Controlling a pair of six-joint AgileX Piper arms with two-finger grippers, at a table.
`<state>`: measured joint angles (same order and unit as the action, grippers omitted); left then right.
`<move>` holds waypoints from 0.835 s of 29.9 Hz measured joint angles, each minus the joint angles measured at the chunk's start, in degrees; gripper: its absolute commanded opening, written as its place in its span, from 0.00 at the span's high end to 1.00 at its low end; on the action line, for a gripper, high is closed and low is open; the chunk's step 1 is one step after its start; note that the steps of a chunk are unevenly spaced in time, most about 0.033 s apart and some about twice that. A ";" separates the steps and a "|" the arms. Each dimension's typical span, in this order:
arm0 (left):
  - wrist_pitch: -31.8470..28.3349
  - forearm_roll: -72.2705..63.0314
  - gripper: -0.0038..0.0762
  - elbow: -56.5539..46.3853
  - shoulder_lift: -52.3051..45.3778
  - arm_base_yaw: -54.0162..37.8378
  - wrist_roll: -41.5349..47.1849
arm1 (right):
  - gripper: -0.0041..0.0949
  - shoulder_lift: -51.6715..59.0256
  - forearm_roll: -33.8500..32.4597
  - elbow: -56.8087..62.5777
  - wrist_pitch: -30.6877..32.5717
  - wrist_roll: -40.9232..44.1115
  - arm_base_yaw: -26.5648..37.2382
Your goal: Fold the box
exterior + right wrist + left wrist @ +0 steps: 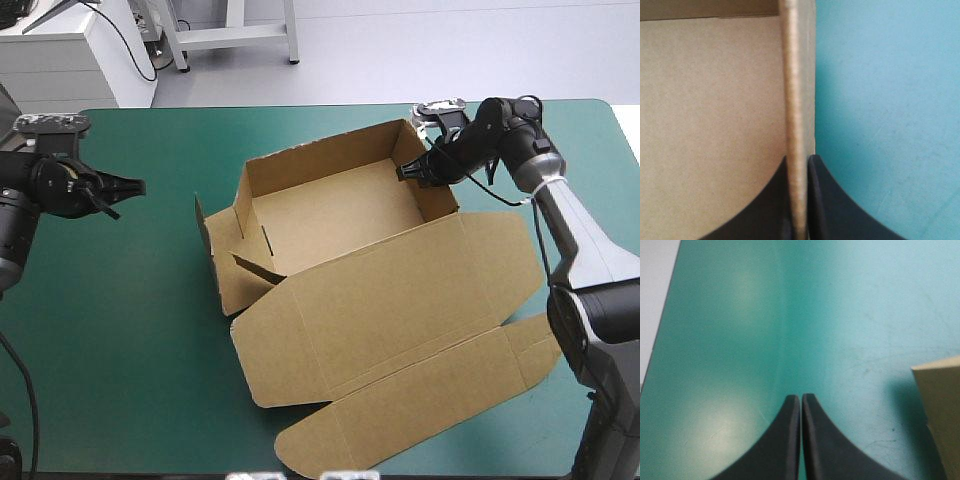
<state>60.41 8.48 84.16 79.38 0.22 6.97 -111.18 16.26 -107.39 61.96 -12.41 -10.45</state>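
The brown box (340, 215) sits mid-table as an open tray with its walls raised and its lid (400, 310) lying flat toward the near edge. My right gripper (412, 172) is shut on the tray's right wall; in the right wrist view the wall's edge (796, 125) runs straight up from between the black fingers (825, 200). My left gripper (135, 186) hovers over the teal-green cover left of the box, shut with nothing in it. A corner of the box (940, 405) shows ahead of the left gripper (801, 399) and to one side.
Bare teal-green cover (120, 330) lies left of the box and along the far edge. The left side flap (215, 255) of the box stands loosely outward, and a rounded tuck flap (400, 410) reaches toward the near edge.
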 measured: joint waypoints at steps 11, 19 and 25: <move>-0.39 -27.77 0.96 -0.33 0.40 -17.57 -14.60 | 0.96 11.98 1.62 0.08 4.62 1.54 3.83; 3.05 -54.49 0.96 -4.37 2.71 -18.36 -27.34 | 0.96 21.68 7.67 8.50 2.83 -0.27 10.61; 5.97 -66.37 0.96 -6.00 3.40 -17.63 -33.47 | 0.96 26.49 16.03 14.15 -0.67 -3.89 12.67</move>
<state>66.39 -57.89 78.15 82.78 -17.41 -26.49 -84.69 32.29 -93.24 61.29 -16.30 2.22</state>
